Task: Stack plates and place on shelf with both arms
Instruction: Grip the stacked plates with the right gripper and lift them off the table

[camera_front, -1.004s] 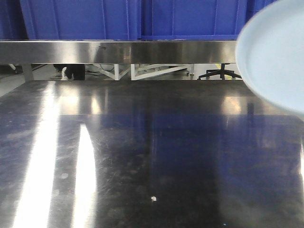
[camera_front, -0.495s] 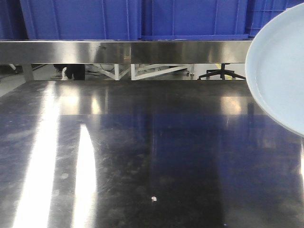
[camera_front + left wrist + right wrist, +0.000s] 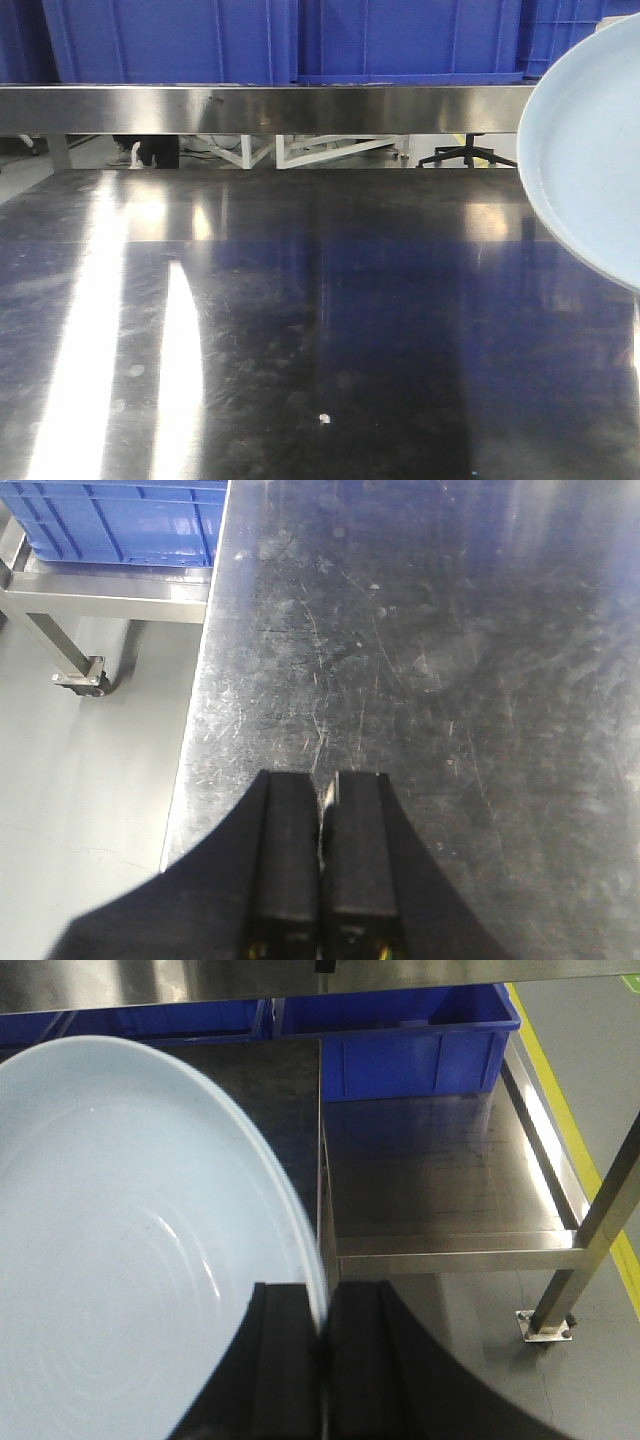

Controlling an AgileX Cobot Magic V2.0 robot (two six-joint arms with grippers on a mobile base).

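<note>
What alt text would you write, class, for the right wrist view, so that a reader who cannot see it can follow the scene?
The right claw pinches the rim of a large, pale bluish-white plate, which fills the left half of the view. Beyond it a blue crate stands on a steel surface, with grey floor below.

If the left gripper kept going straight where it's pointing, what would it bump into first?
Most likely the steel tabletop. The left gripper, fingers shut, aims at its scratched surface near the table's edge, and nothing shows in between. How far off is unclear.
</note>
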